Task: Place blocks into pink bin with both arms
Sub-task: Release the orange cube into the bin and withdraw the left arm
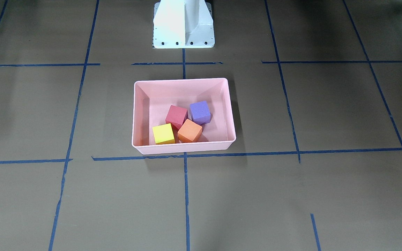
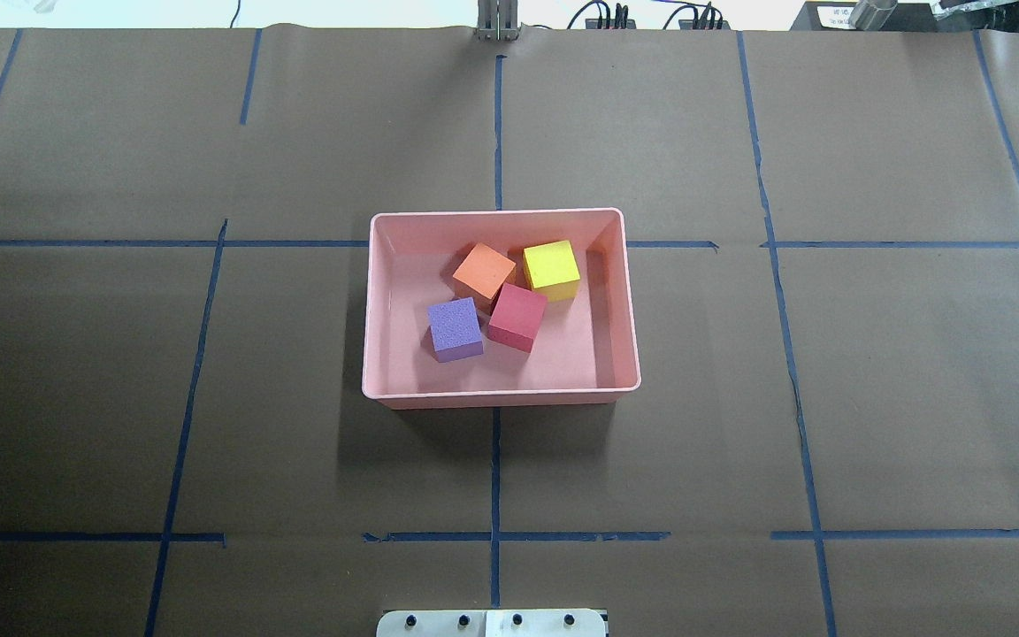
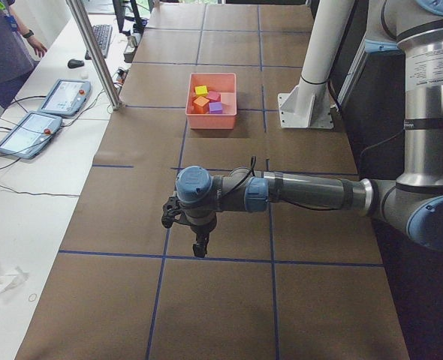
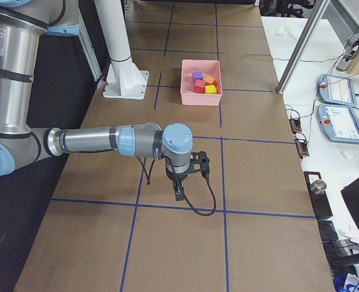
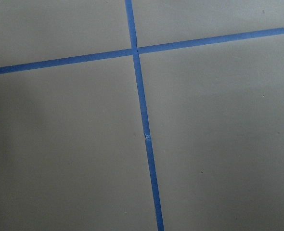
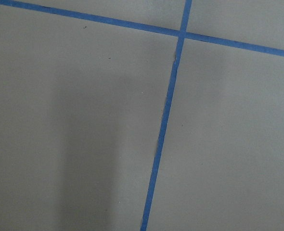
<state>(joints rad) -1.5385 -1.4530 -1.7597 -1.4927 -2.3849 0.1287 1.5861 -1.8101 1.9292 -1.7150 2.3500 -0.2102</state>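
The pink bin (image 2: pixel 496 213) stands at the table's middle. All the blocks lie inside it, close together: the red (image 2: pixel 517 317), the purple (image 2: pixel 455 328), the orange (image 2: pixel 484 271) and the yellow. From the front the bin (image 1: pixel 183 81) holds the same four. My left gripper (image 3: pixel 199 244) hangs over bare paper far from the bin, near the table's left end. My right gripper (image 4: pixel 178 193) hangs likewise near the right end. Both show only in the side views, so I cannot tell whether they are open or shut. The wrist views show only paper and blue tape.
The white pedestal base (image 1: pixel 183 24) stands behind the bin on the robot's side. Blue tape lines cross the brown paper. Past the table's far edge are a metal post (image 3: pixel 94 52), control tablets (image 3: pixel 45 112) and a person (image 3: pixel 4 45).
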